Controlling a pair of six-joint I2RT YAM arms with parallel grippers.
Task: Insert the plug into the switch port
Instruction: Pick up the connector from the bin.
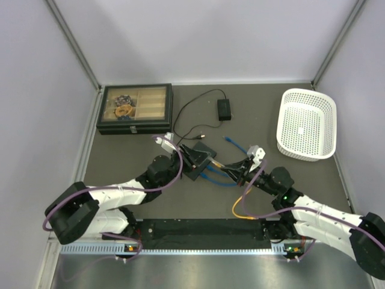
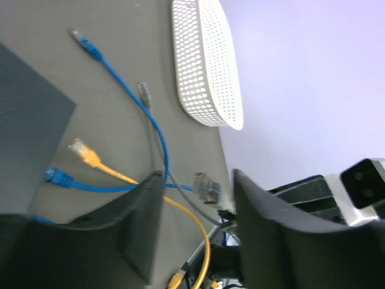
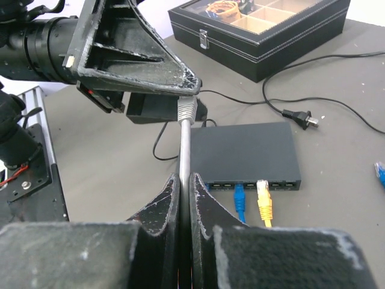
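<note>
The dark grey switch [image 3: 246, 150] lies flat, its row of ports [image 3: 252, 185] facing my right wrist camera. A blue plug [image 3: 239, 197] sits in one of those ports, and a yellow plug [image 3: 263, 195] lies loose outside the switch. My right gripper [image 3: 185, 179] is shut on a grey cable just below its plug [image 3: 187, 109], which points sideways to the left, above the table. In the left wrist view, that plug [image 2: 207, 187] hangs between the parted fingers of my left gripper [image 2: 197, 176] with a gap on each side. From above, both grippers [image 1: 191, 155] [image 1: 239, 170] flank the switch [image 1: 201, 158].
A black compartment case [image 1: 135, 108] stands at the back left, and a white perforated basket [image 1: 307, 123] at the back right. A small black power brick [image 1: 224, 108] with its thin lead lies behind the switch. Loose blue [image 2: 84, 41] and grey [image 2: 144, 93] cable ends lie toward the basket.
</note>
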